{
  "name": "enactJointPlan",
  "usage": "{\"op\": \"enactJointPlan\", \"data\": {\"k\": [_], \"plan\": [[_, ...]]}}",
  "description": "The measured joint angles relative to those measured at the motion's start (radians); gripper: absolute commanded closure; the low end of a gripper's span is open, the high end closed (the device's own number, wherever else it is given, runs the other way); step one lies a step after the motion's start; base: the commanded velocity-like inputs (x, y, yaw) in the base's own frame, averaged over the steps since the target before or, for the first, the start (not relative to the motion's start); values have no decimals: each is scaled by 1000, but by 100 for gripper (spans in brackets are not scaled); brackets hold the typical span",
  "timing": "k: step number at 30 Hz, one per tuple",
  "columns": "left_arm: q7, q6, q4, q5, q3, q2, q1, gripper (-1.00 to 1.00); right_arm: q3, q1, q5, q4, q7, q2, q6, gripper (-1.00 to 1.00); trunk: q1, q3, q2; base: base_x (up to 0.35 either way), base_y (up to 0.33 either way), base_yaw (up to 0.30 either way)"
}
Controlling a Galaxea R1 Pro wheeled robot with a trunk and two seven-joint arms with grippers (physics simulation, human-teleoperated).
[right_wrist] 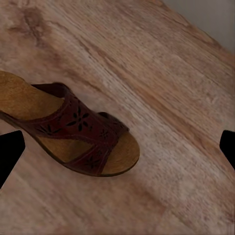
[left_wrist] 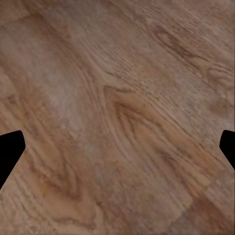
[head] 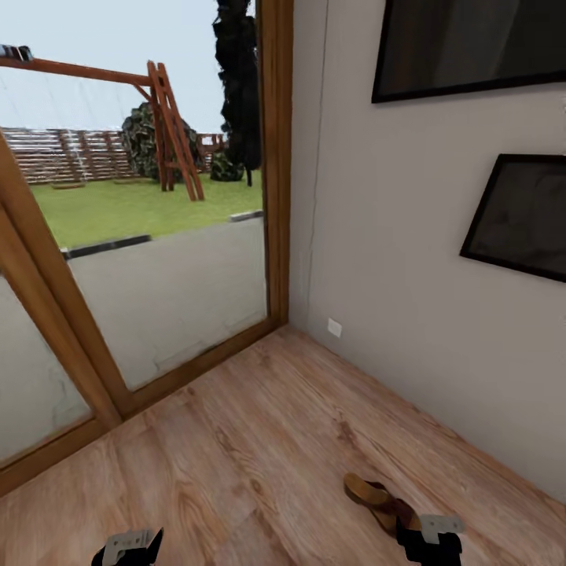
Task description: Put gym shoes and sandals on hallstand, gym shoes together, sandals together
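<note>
Near the right wall, one sandal (head: 381,503) is lying on the floor (head: 259,440), just beyond the wide-open, empty right gripper (head: 428,542). Left gripper (head: 130,548) is hovering open, empty. Racking is looking barely underway.

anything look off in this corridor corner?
One brown sandal lies alone on the wood floor near the wall, with no mate beside it. It looks intact and sits flat, sole down. The right gripper hovers at it, jaws apart. Nothing spilled or damaged.
</note>
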Motion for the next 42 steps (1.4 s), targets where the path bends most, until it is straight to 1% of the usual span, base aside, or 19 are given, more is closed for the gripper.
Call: {"op": "enactJointPlan", "data": {"k": [10, 15, 42], "plan": [[0, 0, 0, 0, 0, 0, 0, -100, 0, 0, 0, 0, 0, 0, 0, -100, 0, 6, 0, 149, 276, -238], [0, 0, 0, -1, 0, 0, 0, -100, 0, 0, 0, 0, -1, 0, 0, -100, 0, 9, 0, 105, 158, -238], [0, -1, 0, -1, 0, 0, 0, -100, 0, 0, 0, 0, -1, 0, 0, -100, 0, 26, 0, 10, 14, -238]]}}
